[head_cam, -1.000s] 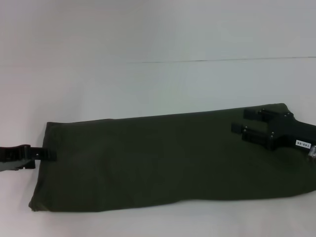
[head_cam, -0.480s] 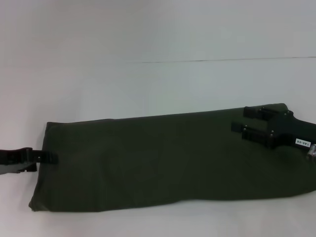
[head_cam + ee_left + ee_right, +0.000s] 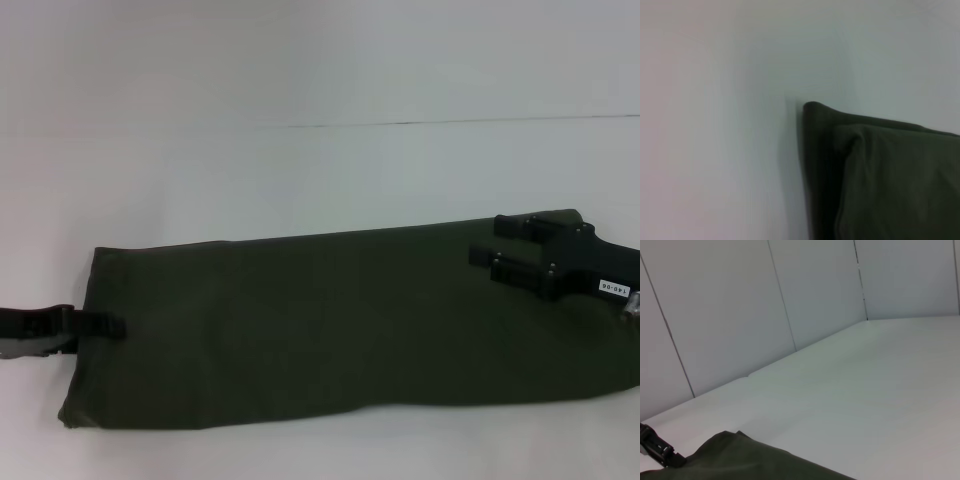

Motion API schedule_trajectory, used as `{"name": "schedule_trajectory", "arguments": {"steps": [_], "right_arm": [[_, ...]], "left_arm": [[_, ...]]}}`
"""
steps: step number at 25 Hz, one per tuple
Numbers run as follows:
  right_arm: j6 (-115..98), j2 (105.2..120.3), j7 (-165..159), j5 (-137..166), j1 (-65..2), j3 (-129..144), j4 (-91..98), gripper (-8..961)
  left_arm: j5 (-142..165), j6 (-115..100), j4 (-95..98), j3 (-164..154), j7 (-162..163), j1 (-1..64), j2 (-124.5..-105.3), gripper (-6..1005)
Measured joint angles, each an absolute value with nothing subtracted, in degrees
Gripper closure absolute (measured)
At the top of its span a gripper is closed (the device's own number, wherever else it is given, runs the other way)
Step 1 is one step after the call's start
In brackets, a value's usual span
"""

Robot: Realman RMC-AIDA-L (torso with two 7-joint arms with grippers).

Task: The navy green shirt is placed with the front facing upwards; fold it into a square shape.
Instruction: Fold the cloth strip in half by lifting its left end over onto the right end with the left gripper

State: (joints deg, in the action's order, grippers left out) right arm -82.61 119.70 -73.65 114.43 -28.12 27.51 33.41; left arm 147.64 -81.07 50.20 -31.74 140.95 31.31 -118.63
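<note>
Right gripper (image 3: 490,243) agape over shirt (image 3: 330,330)

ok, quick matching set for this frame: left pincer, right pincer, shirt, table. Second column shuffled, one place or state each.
Things:
1. left pincer
2. right pincer
3. navy green shirt
4. table

Places or states:
A. white, with a thin seam line across it
B. over the shirt's far right end, fingers apart
C. folded into a long band, plain side up
D. low at the shirt's left edge

Pairs: 1-D, 2-B, 3-C, 4-A
</note>
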Motion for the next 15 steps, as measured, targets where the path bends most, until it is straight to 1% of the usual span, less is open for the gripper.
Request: {"name": "schedule_trajectory", "arguments": {"steps": [15], "right_arm": [[-82.62, 119.7, -73.73, 114.43, -27.78, 27.51, 33.49, 293]], "left_arm": [[147.22, -81.39, 47.37, -31.71, 140.62, 33.44, -118.68, 244]]}}
